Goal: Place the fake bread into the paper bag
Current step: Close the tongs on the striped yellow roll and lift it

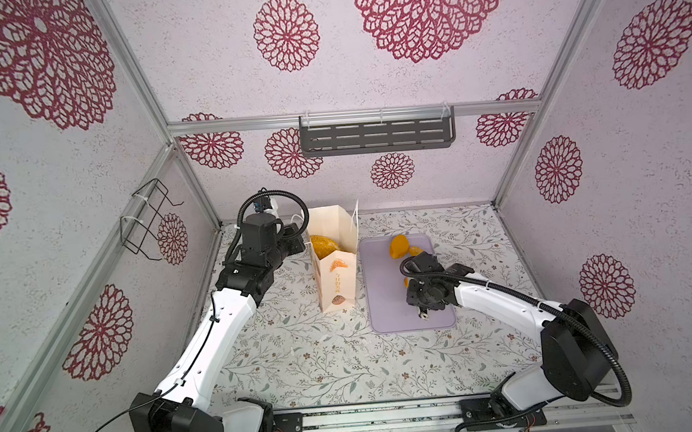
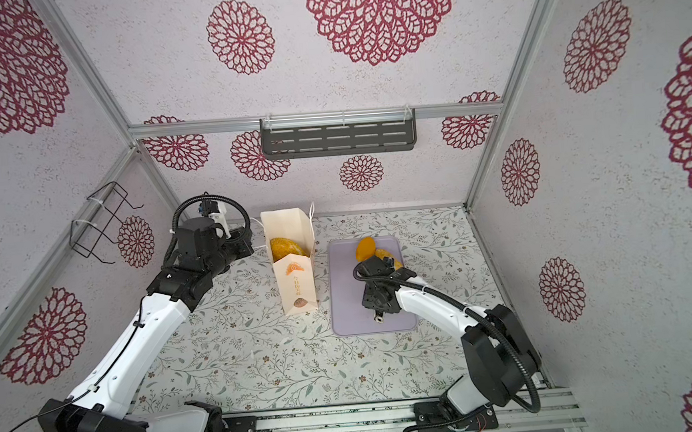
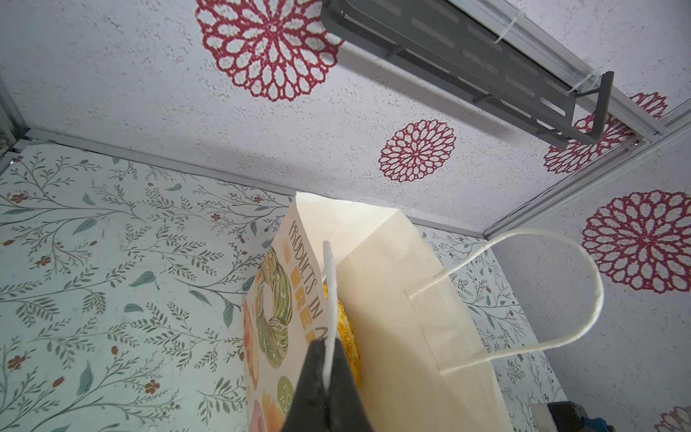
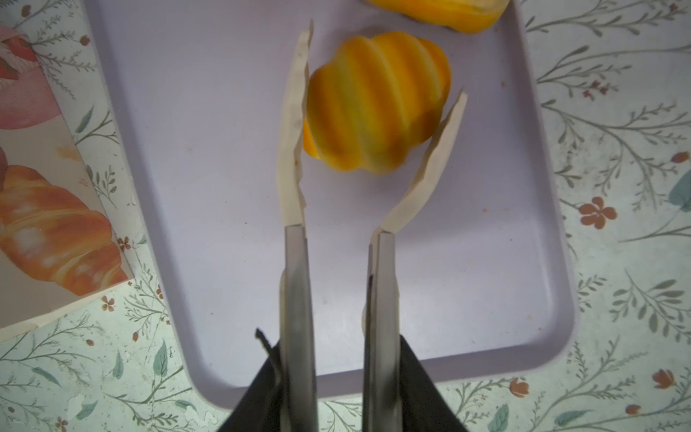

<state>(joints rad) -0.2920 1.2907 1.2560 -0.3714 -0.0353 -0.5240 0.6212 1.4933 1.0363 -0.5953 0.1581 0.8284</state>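
Observation:
The paper bag [image 1: 336, 284] [image 2: 299, 287] stands open at the back left of the table, with a textured golden loaf [image 1: 324, 244] [image 3: 346, 336] inside. My left gripper [image 3: 326, 346] is shut on the bag's near white cord handle [image 3: 329, 284] at the rim. My right gripper [image 4: 336, 359] holds metal tongs [image 4: 295, 280]. Their cream tips flank a ribbed orange-yellow roll [image 4: 377, 104] on the lilac tray [image 4: 187, 149], touching its sides. More fake bread [image 1: 398, 246] [image 2: 365, 249] lies at the tray's far end.
The lilac tray [image 1: 388, 310] lies just right of the bag. The bag's other cord handle [image 3: 583, 299] loops out to the right. A grey shelf [image 1: 376, 135] hangs on that wall, and a wire rack [image 1: 144, 222] on the left wall.

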